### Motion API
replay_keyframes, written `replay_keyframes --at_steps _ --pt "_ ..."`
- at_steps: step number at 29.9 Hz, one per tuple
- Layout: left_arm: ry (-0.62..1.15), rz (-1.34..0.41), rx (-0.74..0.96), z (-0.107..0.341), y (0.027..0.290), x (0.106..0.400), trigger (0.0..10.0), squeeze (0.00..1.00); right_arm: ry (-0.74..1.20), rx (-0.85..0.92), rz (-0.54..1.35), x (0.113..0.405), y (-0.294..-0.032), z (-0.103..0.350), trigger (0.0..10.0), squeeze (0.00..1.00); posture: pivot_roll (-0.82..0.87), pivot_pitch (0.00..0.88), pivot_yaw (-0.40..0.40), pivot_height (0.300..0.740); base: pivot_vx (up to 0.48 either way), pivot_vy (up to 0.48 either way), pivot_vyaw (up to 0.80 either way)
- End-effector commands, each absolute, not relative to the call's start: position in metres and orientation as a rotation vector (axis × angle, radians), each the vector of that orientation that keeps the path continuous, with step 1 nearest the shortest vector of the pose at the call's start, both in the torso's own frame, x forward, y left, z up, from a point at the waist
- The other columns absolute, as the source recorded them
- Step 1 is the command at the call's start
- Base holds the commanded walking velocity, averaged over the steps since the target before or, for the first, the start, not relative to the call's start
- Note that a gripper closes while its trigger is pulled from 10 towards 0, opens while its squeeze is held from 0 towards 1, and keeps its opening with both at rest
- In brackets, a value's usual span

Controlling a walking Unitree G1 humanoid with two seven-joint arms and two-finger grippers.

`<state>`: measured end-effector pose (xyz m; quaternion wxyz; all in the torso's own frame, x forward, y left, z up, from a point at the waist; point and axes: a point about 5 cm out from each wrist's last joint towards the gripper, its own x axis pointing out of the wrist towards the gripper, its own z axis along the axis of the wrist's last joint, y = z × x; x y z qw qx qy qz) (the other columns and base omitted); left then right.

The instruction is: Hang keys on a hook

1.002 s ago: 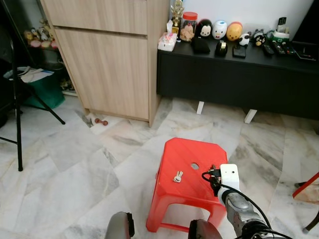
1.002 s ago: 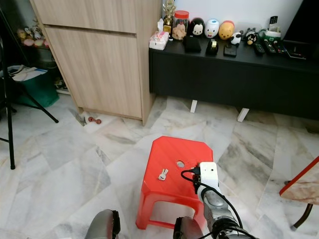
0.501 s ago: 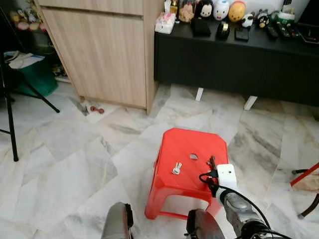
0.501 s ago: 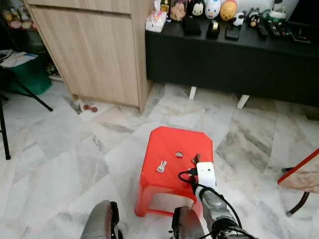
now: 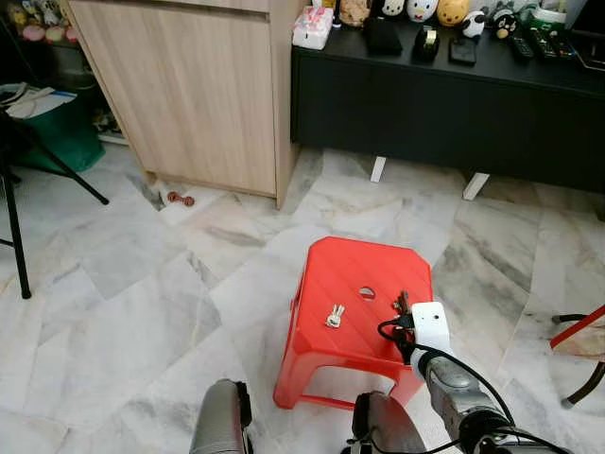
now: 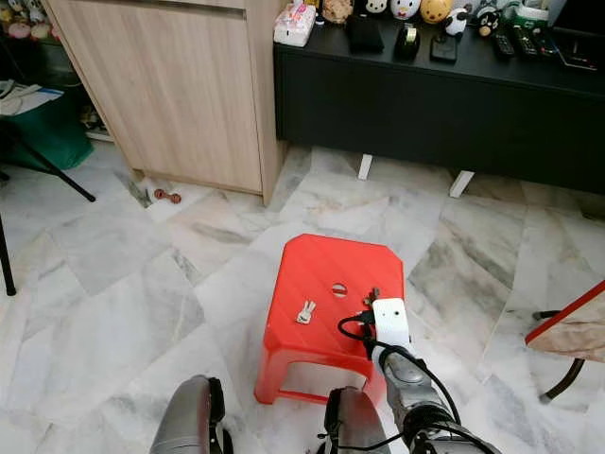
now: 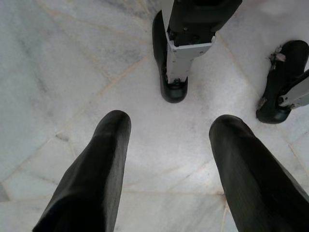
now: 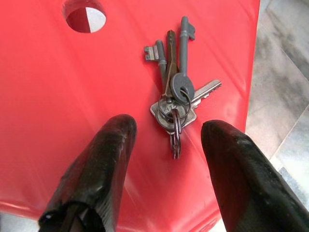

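Nearest: left gripper [image 7: 166, 145] hangs idle over the marble floor [image 7: 58, 72], fingers [image 7: 96, 164] spread apart, nothing between them; the robot's black feet [image 7: 174, 87] stand just beyond.

Right gripper [image 8: 164, 140] is low over the right side of the red stool [image 5: 354, 284], fingers [image 8: 104, 159] apart. Between the tips, slightly ahead, lies a bunch of keys [image 8: 174, 96] flat on the seat. No contact visible between fingers and keys. The wrist view gives the detail: several keys on rings, two long grey ones with notched bits, a flat silver one splayed sideways, a loose ring trailing toward the gripper. The stool's round hole [image 8: 86, 14] sits further on, off to one side.

The eye views give the layout instead. The bunch [image 5: 402, 304] is a dark speck just ahead of the white wrist block [image 5: 430, 326], close to the seat's right edge. A small white rabbit-shaped hook lies left of centre on the seat (the wrist camera's frame stops short of it).

Beyond the stool: open floor, then a wooden cabinet [image 5: 189, 85] on the left with a small red object [image 5: 180, 199] at its foot. A black low sideboard [image 5: 444, 104] stands to the right of it, with figurines and remotes along the top. Far left, a black folding chair's legs and a green bin [image 5: 61, 142].
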<state>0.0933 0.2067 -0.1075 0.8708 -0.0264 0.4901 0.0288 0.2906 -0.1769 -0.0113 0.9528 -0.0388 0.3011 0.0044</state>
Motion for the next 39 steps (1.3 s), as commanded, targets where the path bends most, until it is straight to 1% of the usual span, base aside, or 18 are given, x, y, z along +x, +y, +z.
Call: replay_keyframes --at_steps 1,6,7,8,9,10,11,12,15,16,17,19,23,24,25,26,27,39 --pt "1.042 0.032 -0.069 -0.11 0.198 0.088 10.0 0.0 0.615 -0.077 -0.005 0.289 -0.182 -0.012 10.0 0.0 0.11 0.164 -0.09 0.611 0.0 0.0 0.0" --pt "1.033 0.031 -0.068 -0.109 0.198 0.089 10.0 0.0 0.625 -0.075 -0.003 0.286 -0.181 -0.015 10.0 0.0 0.11 0.16 -0.09 0.611 0.0 0.0 0.0" --pt "1.029 0.03 -0.068 -0.109 0.198 0.089 10.0 0.0 0.629 -0.072 -0.004 0.286 -0.181 -0.015 9.4 0.0 0.11 0.161 -0.09 0.611 0.0 0.0 0.0" --pt "1.027 0.03 -0.068 -0.109 0.198 0.09 10.0 0.0 0.63 -0.071 -0.005 0.286 -0.181 -0.015 9.4 0.0 0.11 0.161 -0.09 0.611 0.0 0.0 0.0" --pt "1.026 0.029 -0.067 -0.109 0.198 0.09 10.0 0.0 0.63 -0.07 -0.005 0.286 -0.181 -0.015 4.7 0.0 0.11 0.164 -0.091 0.611 0.0 0.0 0.0" --pt "1.022 0.029 -0.067 -0.109 0.198 0.091 10.0 0.0 0.632 -0.066 -0.006 0.285 -0.181 -0.016 4.7 0.0 0.11 0.166 -0.091 0.611 0.0 0.0 0.0" --pt "1.019 0.029 -0.067 -0.109 0.198 0.091 10.0 0.0 0.632 -0.064 -0.006 0.285 -0.181 -0.016 2.8 0.0 0.11 0.166 -0.091 0.611 0.0 0.0 0.0" --pt "1.018 0.029 -0.067 -0.109 0.198 0.092 10.0 0.0 0.634 -0.065 -0.004 0.285 -0.18 -0.016 2.0 0.0 0.11 0.166 -0.091 0.611 0.0 0.0 0.0" --pt "1.016 0.029 -0.068 -0.109 0.197 0.092 10.0 0.0 0.638 -0.065 0.0 0.284 -0.179 -0.017 1.6 0.0 0.11 0.166 -0.092 0.611 0.0 0.0 0.0" --pt "1.015 0.029 -0.068 -0.109 0.197 0.092 10.0 0.0 0.638 -0.065 0.001 0.284 -0.179 -0.017 1.1 0.0 0.11 0.166 -0.092 0.611 0.0 0.0 0.0" --pt "1.013 0.028 -0.069 -0.108 0.196 0.092 10.0 0.0 0.641 -0.061 -0.002 0.284 -0.179 -0.017 0.0 0.0 0.11 0.169 -0.093 0.611 0.0 0.0 0.0" --pt "1.011 0.028 -0.07 -0.108 0.196 0.092 10.0 0.0 0.642 -0.059 -0.004 0.284 -0.179 -0.018 0.0 0.0 0.11 0.169 -0.093 0.611 0.0 0.0 0.0" --pt "1.008 0.027 -0.07 -0.108 0.196 0.092 10.0 0.0 0.646 -0.059 -0.006 0.283 -0.18 -0.018 0.5 0.0 0.11 0.171 -0.094 0.611 0.0 0.0 0.0" --pt "1.007 0.027 -0.07 -0.108 0.196 0.092 10.0 0.0 0.65 -0.059 -0.009 0.282 -0.18 -0.019 3.6 0.0 0.11 0.171 -0.094 0.611 0.0 0.0 0.0" --pt "1.007 0.027 -0.07 -0.108 0.196 0.092 10.0 0.0 0.65 -0.059 -0.009 0.282 -0.18 -0.019 3.6 0.0 0.11 0.171 -0.094 0.611 0.0 0.0 0.0" --pt "1.006 0.025 -0.069 -0.108 0.195 0.092 10.0 0.0 0.655 -0.06 -0.011 0.281 -0.181 -0.02 4.5 0.0 0.12 0.173 -0.094 0.611 0.0 0.0 0.0" --pt "1.005 0.024 -0.07 -0.108 0.195 0.092 10.0 0.0 0.662 -0.064 -0.013 0.28 -0.181 -0.021 10.0 0.0 0.12 0.174 -0.095 0.611 0.0 0.0 0.0" --pt "0.999 0.011 -0.059 -0.108 0.194 0.095 10.0 0.0 0.677 -0.059 -0.033 0.277 -0.183 -0.024 10.0 0.0 0.12 0.171 -0.095 0.611 0.0 0.0 0.0"
